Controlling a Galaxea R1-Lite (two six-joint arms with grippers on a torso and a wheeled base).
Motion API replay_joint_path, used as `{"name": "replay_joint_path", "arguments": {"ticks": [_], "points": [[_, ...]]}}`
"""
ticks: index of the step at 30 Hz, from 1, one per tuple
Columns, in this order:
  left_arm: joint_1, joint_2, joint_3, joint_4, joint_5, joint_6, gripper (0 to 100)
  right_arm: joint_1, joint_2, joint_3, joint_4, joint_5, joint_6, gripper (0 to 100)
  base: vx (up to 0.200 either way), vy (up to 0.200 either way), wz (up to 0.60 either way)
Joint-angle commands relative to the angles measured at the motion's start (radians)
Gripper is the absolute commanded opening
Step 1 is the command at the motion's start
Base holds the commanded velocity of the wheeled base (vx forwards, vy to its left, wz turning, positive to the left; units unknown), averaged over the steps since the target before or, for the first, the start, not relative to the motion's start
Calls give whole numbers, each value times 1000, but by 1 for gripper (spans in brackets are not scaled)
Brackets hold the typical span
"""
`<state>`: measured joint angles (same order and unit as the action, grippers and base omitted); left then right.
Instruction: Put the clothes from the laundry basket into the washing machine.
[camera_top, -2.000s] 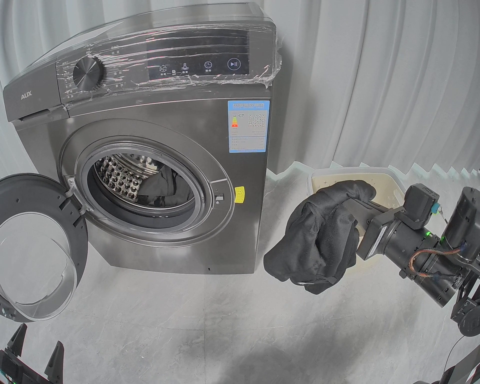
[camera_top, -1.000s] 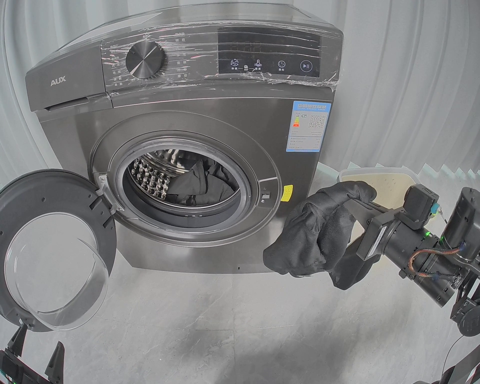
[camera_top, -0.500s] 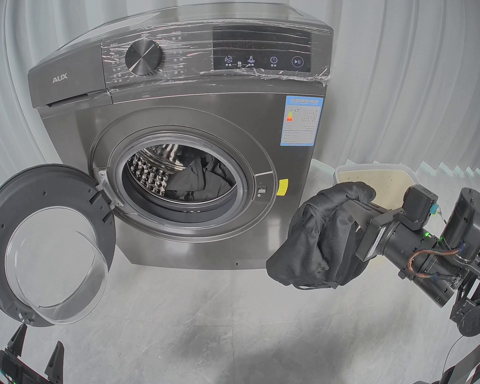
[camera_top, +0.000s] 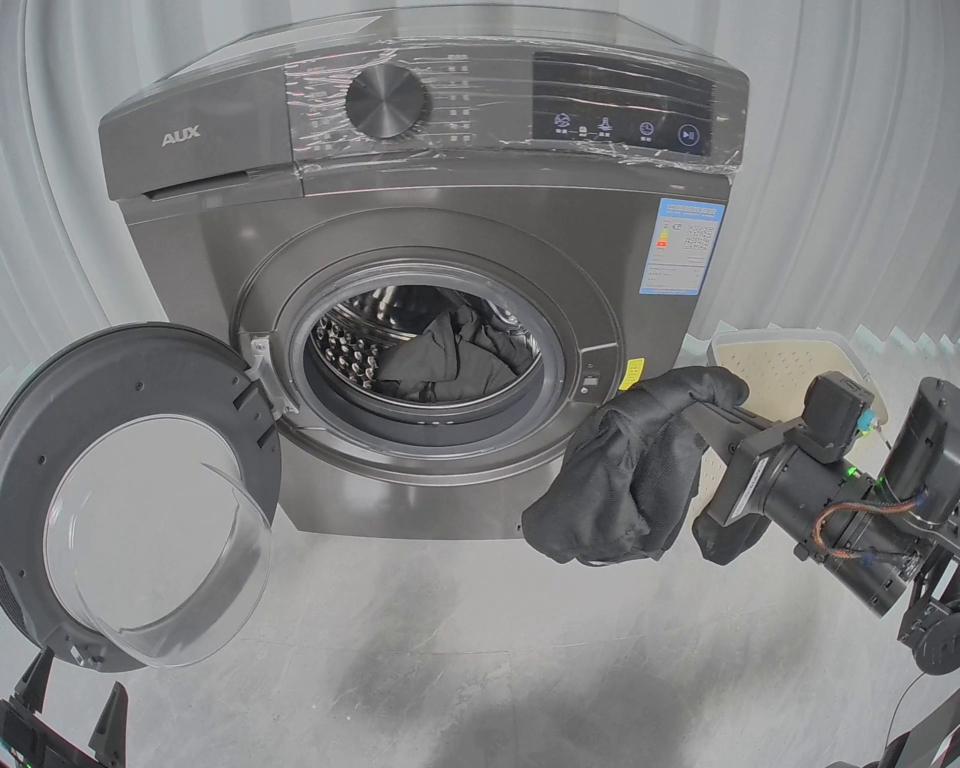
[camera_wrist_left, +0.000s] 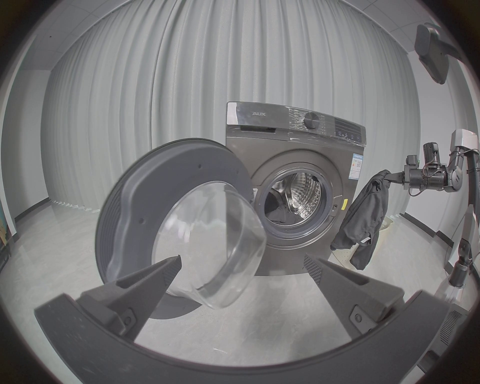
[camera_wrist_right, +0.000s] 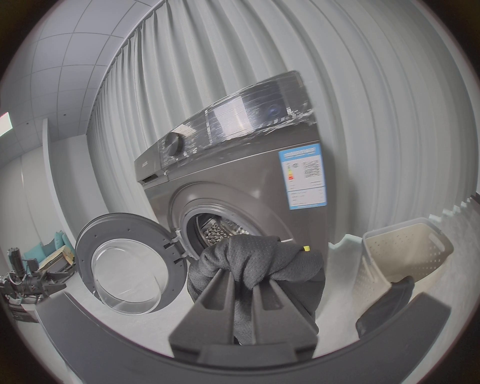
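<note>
A grey front-loading washing machine (camera_top: 430, 190) stands ahead with its round door (camera_top: 130, 490) swung open to the left. Dark clothes (camera_top: 450, 360) lie inside the drum. My right gripper (camera_wrist_right: 243, 285) is shut on a black garment (camera_top: 625, 470) that hangs in the air to the right of the drum opening, in front of the machine's lower right corner. The same garment (camera_wrist_left: 365, 215) hangs from the right arm in the left wrist view. A cream perforated laundry basket (camera_top: 800, 365) stands on the floor right of the machine, behind the garment. My left gripper (camera_wrist_left: 240, 280) is open, low at the front left.
White curtains (camera_top: 850, 150) hang behind the machine and basket. The open door (camera_wrist_left: 180, 225) juts out over the floor on the left. Bare grey floor (camera_top: 450, 640) stretches in front of the machine.
The head view has shifted, so the machine now sits further right and nearer the centre. The black garment stays held by the right gripper and sways a little.
</note>
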<state>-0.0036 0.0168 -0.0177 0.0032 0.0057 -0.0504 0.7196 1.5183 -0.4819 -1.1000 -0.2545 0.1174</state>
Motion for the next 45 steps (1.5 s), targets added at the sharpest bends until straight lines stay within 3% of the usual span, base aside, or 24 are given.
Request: {"name": "replay_joint_path", "arguments": {"ticks": [1,8,11,19,29,36,38,42,45], "points": [[1,-17,15,0,0,0,100,1,8,5,0,0,1,0,0,0,0],[2,-17,16,-2,-3,20,100,37,5,-12,0,1,-1,0,0,0,0],[2,-17,18,-2,-6,44,100,54,10,-23,3,1,-4,0,0,0,0],[4,-17,18,-2,-9,49,100,115,19,-46,12,1,-2,0,0,0,0],[4,-17,18,-2,-12,40,100,132,91,-78,-1,4,11,0,0,0,0],[5,-17,18,-9,-41,64,100,152,109,-106,-1,4,36,0,0,0,0],[7,-17,-10,-37,-43,46,100,155,111,-107,-1,4,36,0,0,0,0],[5,72,-192,-71,-107,43,100,158,114,-124,-1,3,36,0,0,0,0],[2,164,-203,-72,-216,46,100,159,131,-133,-3,3,36,0,0,0,0]]}}
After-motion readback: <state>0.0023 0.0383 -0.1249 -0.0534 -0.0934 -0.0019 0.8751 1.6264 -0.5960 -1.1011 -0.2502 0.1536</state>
